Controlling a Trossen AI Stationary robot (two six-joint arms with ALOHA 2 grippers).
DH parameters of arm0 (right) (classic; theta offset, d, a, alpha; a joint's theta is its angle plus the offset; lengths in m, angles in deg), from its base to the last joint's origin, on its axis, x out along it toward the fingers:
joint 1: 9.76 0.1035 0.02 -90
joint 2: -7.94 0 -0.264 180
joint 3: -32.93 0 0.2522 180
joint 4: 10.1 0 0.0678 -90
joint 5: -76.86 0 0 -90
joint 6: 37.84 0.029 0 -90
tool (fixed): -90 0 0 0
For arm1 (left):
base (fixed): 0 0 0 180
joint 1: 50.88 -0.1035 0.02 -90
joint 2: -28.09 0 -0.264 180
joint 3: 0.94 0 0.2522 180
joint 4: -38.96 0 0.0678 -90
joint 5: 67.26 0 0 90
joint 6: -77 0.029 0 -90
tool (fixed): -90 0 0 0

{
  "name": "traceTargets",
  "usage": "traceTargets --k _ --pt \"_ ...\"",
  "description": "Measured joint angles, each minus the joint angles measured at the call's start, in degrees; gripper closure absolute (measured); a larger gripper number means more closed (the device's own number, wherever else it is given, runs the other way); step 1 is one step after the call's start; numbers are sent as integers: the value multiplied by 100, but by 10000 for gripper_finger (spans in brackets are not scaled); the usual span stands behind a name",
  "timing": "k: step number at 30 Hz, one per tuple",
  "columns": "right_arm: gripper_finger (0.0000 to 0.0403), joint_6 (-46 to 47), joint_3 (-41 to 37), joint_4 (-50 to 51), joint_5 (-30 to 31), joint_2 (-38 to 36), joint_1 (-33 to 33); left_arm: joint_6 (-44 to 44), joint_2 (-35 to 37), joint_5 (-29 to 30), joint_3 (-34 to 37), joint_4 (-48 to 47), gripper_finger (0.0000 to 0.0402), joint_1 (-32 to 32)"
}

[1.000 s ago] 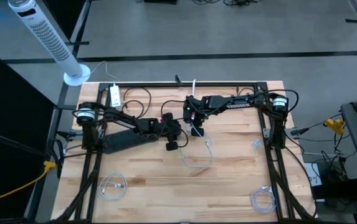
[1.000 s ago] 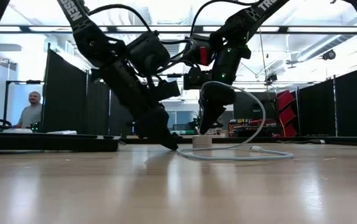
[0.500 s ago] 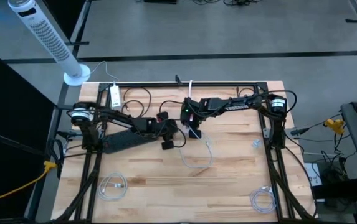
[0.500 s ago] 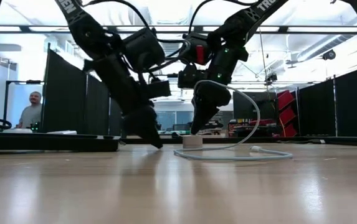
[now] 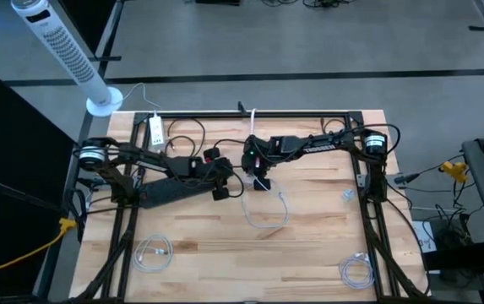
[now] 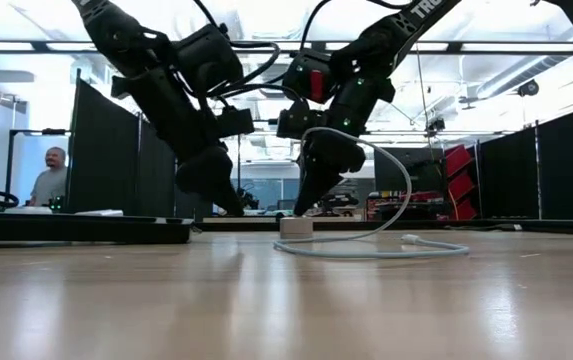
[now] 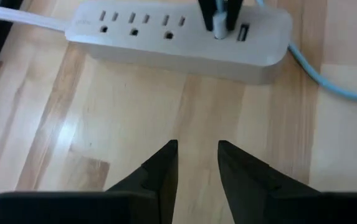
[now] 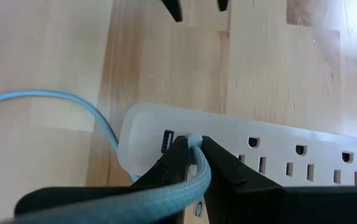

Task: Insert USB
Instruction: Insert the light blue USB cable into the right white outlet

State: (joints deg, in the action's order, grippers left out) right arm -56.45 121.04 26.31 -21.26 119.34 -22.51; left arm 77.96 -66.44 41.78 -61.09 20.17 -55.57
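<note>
The right gripper (image 8: 192, 163), jaws clamped on the USB plug (image 8: 194, 142), holds it upright at the power strip (image 8: 278, 146) near mid-surface, likely to seat it squarely. Just left, the left gripper (image 7: 197, 163) waits, jaws slightly apart and empty.

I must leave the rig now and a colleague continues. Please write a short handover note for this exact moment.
Right gripper: shut on the light blue braided USB cable, plug held at a USB port at the end of the white plastic power strip.
Left gripper: open, empty, apart from the strip, pointing at it.
Done: plug brought to the port.
Cannot tell: whether it is fully seated.
Left: press the plug home if needed, open the right gripper, withdraw both arms. The cable's loose end lies on the light wooden table.
</note>
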Motion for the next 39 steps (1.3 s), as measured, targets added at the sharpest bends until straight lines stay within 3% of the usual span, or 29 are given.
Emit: traceTargets --k 14,26,39 --pt "387 -80 0 -101 -92 -7 28 -1 18 -1 120 247 298 0" --pt "246 -404 90 177 -110 -177 33 123 71 12 120 247 305 -2" --pt "218 -776 107 973 12 -332 28 277 357 296 192 208 336 -2"
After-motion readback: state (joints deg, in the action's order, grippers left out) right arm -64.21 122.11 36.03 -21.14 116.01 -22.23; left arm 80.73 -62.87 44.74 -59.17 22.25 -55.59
